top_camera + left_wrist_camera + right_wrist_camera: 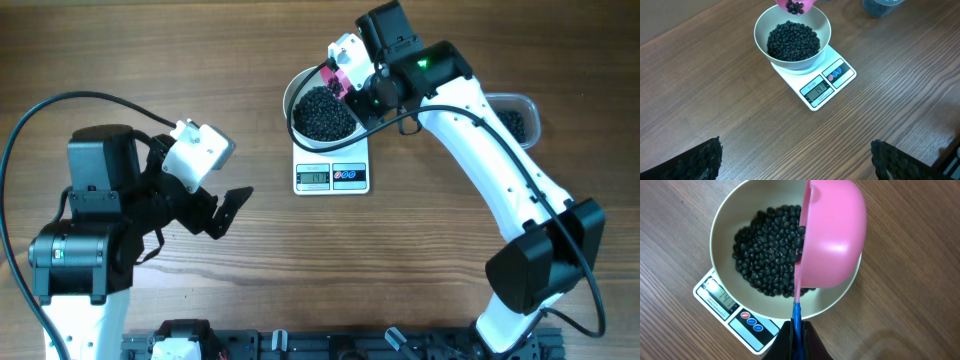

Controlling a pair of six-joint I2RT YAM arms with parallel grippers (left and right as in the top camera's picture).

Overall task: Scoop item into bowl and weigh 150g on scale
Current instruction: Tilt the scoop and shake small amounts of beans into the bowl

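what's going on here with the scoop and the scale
The right tool is shut on the blue handle of a pink plastic scoop, which is tipped over a round white bowl sitting on a small white digital scale. The bowl holds a heap of small black beans, and a few are in the scoop. The left tool hangs open off to the side, empty. A clear plastic tub with more beans stands at the right.

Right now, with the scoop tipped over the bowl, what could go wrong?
1. The pink scoop, held in the shut right gripper, is tipped steeply. Its beans could drop all at once and overshoot the target on the scale.
2. The scoop hangs close to the rim of the bowl, so a touch could shift the bowl or skew the reading.
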